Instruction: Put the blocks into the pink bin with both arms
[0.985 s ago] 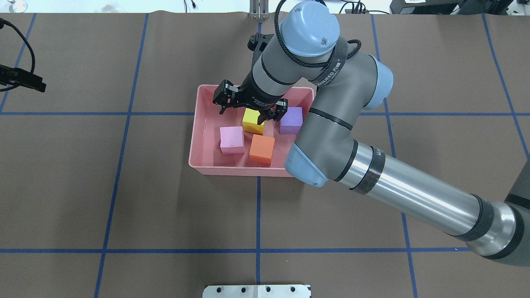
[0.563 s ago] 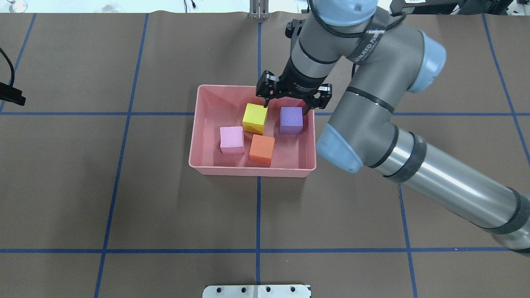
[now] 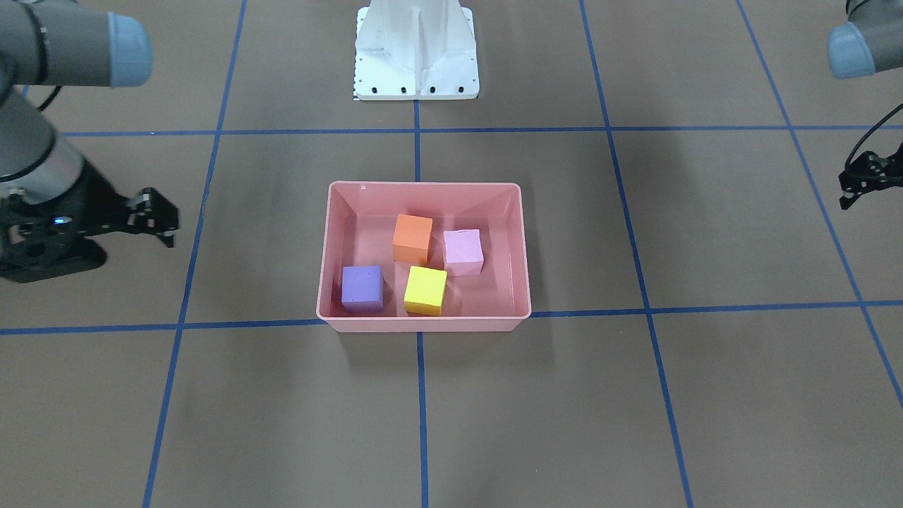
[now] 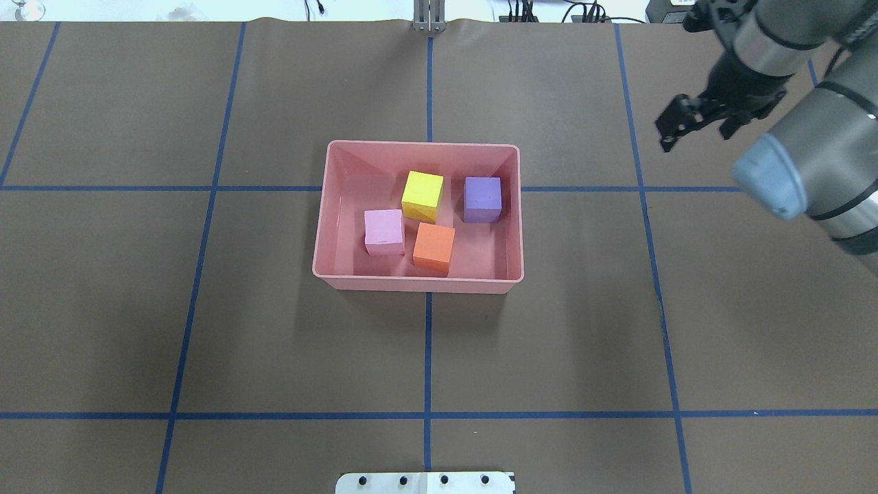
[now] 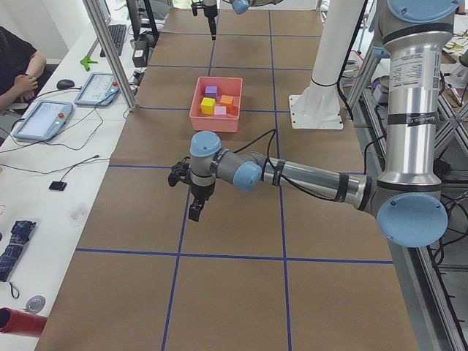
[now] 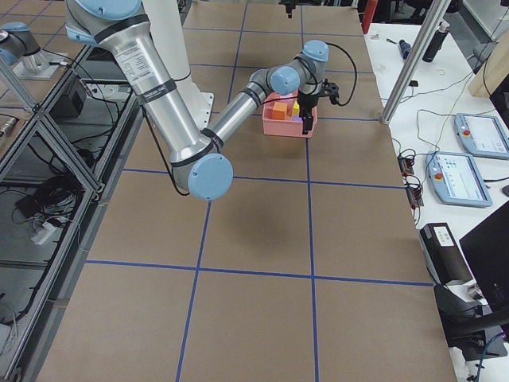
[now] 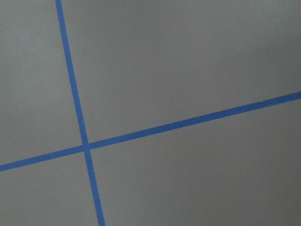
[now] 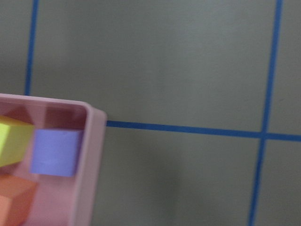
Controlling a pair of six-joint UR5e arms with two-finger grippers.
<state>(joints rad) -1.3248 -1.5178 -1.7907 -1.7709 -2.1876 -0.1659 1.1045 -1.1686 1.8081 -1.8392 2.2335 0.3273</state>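
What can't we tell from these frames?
- Left gripper: cut off by the front view's right edge, absent overhead; jaw state unclear.
- Orange block and yellow block: blurred, cropped by the right wrist view's left edge.
- Pink bin: in the right side view, partly hidden behind the right arm.

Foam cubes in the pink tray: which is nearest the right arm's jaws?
The small purple foam cube, alone by the salmon-pink plastic tray's wall on the right arm's side.

Mid-tabletop, a shallow salmon-pink plastic bin (image 3: 324, 254) holds an orange foam cube (image 3: 412, 238) and light-pink cube (image 3: 463, 251) toward the robot's edge, purple cube (image 3: 362, 288) and yellow cube (image 3: 425, 290) toward the operators'. Black right hand (image 3: 159, 217) and left hand (image 3: 862, 182) flank it, well apart.
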